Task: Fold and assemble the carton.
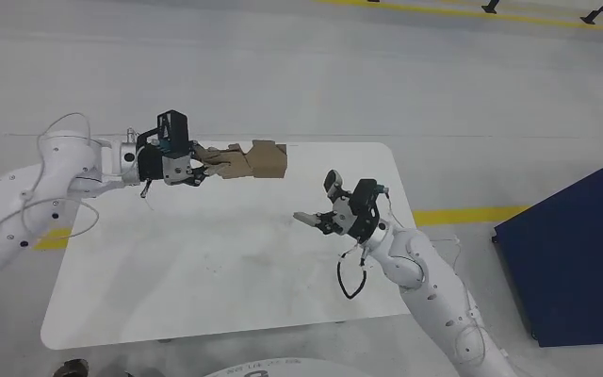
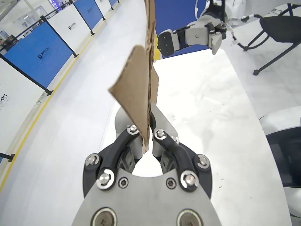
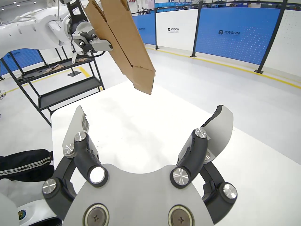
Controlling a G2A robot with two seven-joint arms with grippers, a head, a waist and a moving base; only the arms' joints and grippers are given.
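A flattened brown carton (image 1: 247,160) hangs in the air above the far middle part of the white table (image 1: 217,283). My left gripper (image 1: 200,172) is shut on one edge of it. In the left wrist view the carton (image 2: 138,88) stands edge-on between the pinching fingers (image 2: 162,123), with a loose flap bent out to one side. My right gripper (image 1: 311,220) stands open over the table's right half, nothing between its fingers (image 3: 221,123). The right wrist view shows the carton (image 3: 120,36) farther off, held aloft by the left gripper (image 3: 103,44).
The table's far edge (image 1: 283,144) lies just under the carton. A black metal shelf rack (image 3: 65,81) stands on the floor beyond the table. A blue partition (image 1: 565,264) sits at the right, and a black chair (image 2: 277,29) stands past the table's end.
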